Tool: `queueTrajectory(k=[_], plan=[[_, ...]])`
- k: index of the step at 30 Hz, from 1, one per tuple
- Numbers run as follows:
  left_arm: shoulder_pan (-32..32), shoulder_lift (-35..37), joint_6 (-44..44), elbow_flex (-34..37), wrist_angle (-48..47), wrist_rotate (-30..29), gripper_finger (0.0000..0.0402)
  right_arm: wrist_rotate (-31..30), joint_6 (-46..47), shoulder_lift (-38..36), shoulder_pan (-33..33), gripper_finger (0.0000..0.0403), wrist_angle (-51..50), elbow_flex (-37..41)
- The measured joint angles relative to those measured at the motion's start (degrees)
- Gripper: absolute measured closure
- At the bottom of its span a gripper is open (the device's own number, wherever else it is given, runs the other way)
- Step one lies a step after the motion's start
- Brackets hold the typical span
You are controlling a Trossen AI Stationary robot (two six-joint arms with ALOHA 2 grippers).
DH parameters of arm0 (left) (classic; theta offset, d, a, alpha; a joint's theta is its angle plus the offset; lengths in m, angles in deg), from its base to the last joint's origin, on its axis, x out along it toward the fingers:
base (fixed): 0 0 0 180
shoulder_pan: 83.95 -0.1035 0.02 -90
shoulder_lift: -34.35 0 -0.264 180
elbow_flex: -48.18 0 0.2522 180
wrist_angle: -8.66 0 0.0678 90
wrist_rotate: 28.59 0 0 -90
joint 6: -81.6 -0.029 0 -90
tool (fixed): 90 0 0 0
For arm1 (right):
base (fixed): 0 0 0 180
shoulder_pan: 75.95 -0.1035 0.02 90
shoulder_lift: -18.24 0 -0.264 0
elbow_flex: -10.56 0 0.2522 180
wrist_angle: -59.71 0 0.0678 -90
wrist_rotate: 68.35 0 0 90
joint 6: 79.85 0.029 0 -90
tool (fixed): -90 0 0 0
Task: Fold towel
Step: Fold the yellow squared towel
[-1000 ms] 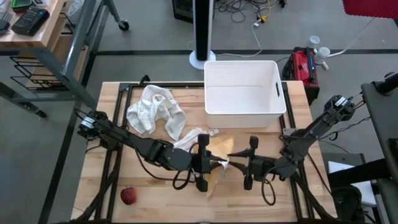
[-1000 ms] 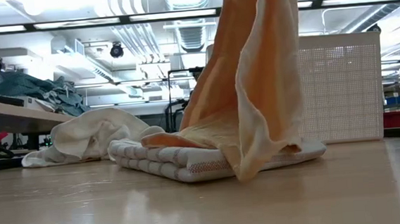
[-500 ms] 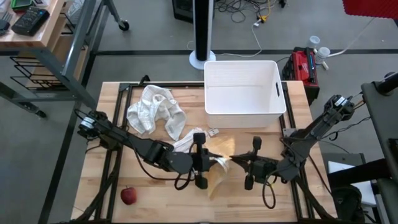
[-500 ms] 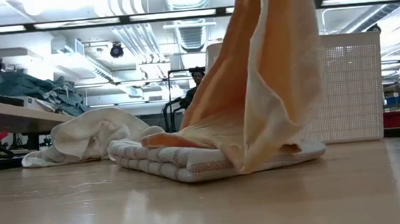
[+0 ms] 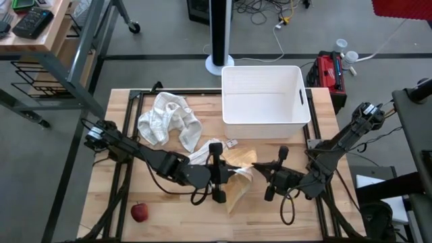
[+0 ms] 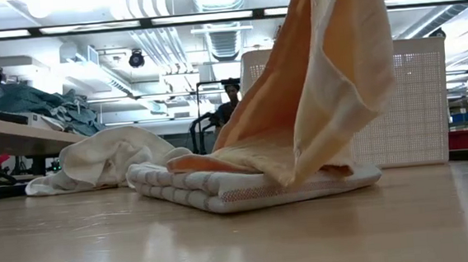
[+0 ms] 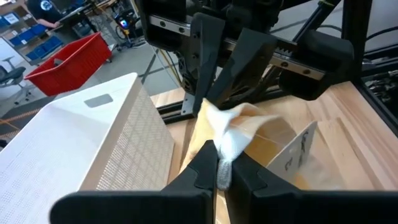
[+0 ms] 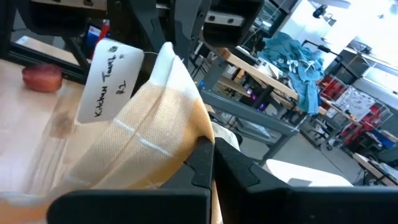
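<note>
An orange kitchen towel (image 6: 329,75) with a pale border hangs between my two grippers at the table's middle front. Its lower end (image 6: 244,159) rests on a folded white towel (image 6: 238,190). A paper tag (image 8: 109,81) hangs from it. My left gripper (image 5: 233,177) is shut on the towel from the left side. My right gripper (image 5: 258,169) is shut on it from the right. The two stand close together, facing each other. My left gripper pinches a bunched pale corner of the towel (image 7: 225,144) between its two fingers, coming nearly level from the table's left. The cloth stands up past the fingertips and falls away slack below. My right gripper pinches the towel's upper edge (image 8: 193,134) between its two fingers, coming level from the table's right. How many layers it holds I cannot tell. The towel drapes slack away from the fingers.
A crumpled white towel (image 5: 169,120) lies at the far left. A white bin (image 5: 263,94) stands at the far middle. A red apple (image 5: 140,212) sits near the front left edge. Bare wood lies along the front edge.
My right gripper has turned at the wrist beside the towel's top. The hanging part of the orange towel has swung and spread toward the right in the low view, while its lower end has stayed on the folded white towel.
</note>
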Motion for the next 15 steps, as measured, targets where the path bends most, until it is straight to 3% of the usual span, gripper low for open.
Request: queueTrajectory(k=[5, 8, 11, 15], plan=[[0.0, 0.1, 1.1, 0.0, -1.5, -0.5, 0.0399, -0.3, 0.0, 0.0, 0.0, 0.0403, -0.1, 0.0], [0.3, 0.6, 5.8, 0.0, -6.9, -6.6, 0.0399, -1.3, 0.0, 0.0, 0.0, 0.0403, -0.1, 0.0], [0.9, 1.6, 13.3, -0.2, -18.9, -14.0, 0.04, -4.9, -0.4, -0.2, -0.3, 0.0402, -1.4, 0.1], [1.9, 2.1, 18.3, -1.4, -22.7, -14.2, 0.04, -6.4, -0.4, -0.6, -0.8, 0.0402, -2.1, 0.0]])
